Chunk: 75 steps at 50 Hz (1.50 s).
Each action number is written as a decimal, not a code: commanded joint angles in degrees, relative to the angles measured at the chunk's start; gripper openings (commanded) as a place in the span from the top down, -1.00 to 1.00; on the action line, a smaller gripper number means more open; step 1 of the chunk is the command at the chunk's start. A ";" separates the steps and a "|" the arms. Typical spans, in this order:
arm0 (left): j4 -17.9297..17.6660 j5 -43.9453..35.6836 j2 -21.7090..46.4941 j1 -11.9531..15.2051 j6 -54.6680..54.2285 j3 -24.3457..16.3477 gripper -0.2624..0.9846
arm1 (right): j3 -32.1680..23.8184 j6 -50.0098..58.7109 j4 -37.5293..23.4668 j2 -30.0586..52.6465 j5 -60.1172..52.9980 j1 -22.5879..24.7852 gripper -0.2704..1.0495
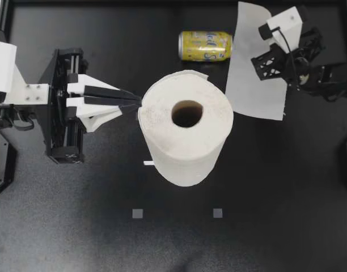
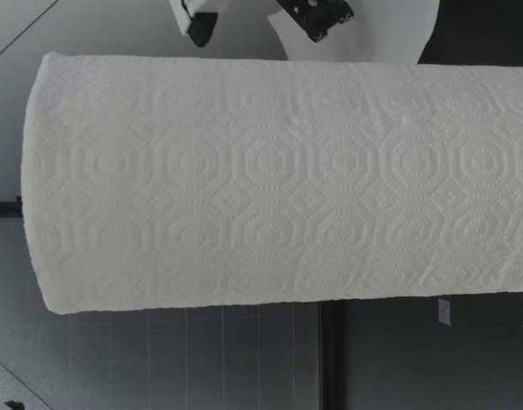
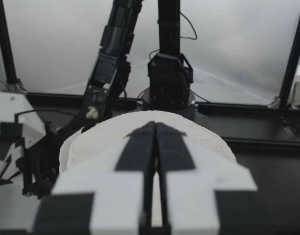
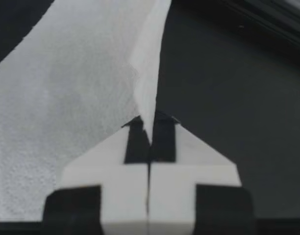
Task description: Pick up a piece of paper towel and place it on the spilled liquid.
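**Top view.** Paper towel roll [image 1: 186,136] upright at the middle of the table [image 1: 60,232], hollow core toward the overhead camera. Left gripper [image 1: 138,102] reaching in from the left, fingers pressed flat together, tips touching the roll's side at its upper rim; nothing discernible pinched between them. Right gripper [image 1: 269,61] at the far right of the table, well apart from the roll, fingers clamped tight on a loose paper towel sheet [image 1: 254,85]. Sheet separate from the roll, gripped at one edge, the rest spreading beside and below the gripper. Yellow can [image 1: 206,45] lying on its side beyond the roll, just beside the sheet's edge as seen from above. Two small grey squares [image 1: 138,213] on the table, on the side of the roll away from the can.

**Right wrist view.** Sheet's edge caught between the fingertips, a raised fold running straight ahead of the gripper, the remainder fanning out to one side over the dark table.

**Left wrist view.** Closed fingers aimed across the roll's top rim, with only a hairline seam between them.

**Low view.** Roll filling most of the scene; sheet hanging beyond it, above table level.
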 commanded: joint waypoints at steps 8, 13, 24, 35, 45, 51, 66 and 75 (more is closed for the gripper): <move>0.09 -0.53 -1.32 -0.09 0.00 -0.35 0.45 | -1.32 0.00 -0.26 -0.88 -0.35 -1.67 0.73; 0.09 -0.53 -1.49 0.00 0.09 -0.26 0.45 | -1.49 -0.09 -0.26 -0.97 -0.88 -2.46 0.58; 0.09 -0.53 -1.49 -0.09 0.09 -0.35 0.45 | -2.11 -0.09 0.18 -0.88 -0.70 -3.25 -0.26; 0.09 -0.53 -1.58 -0.09 0.00 -0.35 0.45 | -2.46 -0.26 0.53 -1.32 1.76 -3.43 -0.37; 0.09 -0.53 -1.67 -0.09 0.00 -0.35 0.45 | -2.29 -2.64 0.70 -4.92 3.34 -3.96 -0.37; 0.09 -0.53 -1.85 -0.09 0.00 -0.35 0.45 | -2.11 -6.42 1.58 -8.61 3.69 -4.57 -0.37; 0.09 -0.35 -2.20 -0.09 0.00 -0.18 0.45 | -1.76 -17.40 10.63 -22.94 -5.54 3.96 -0.34; 0.09 -0.09 -2.37 -0.09 -0.09 0.00 0.45 | -0.53 -19.51 13.36 -34.10 -8.88 13.10 -0.23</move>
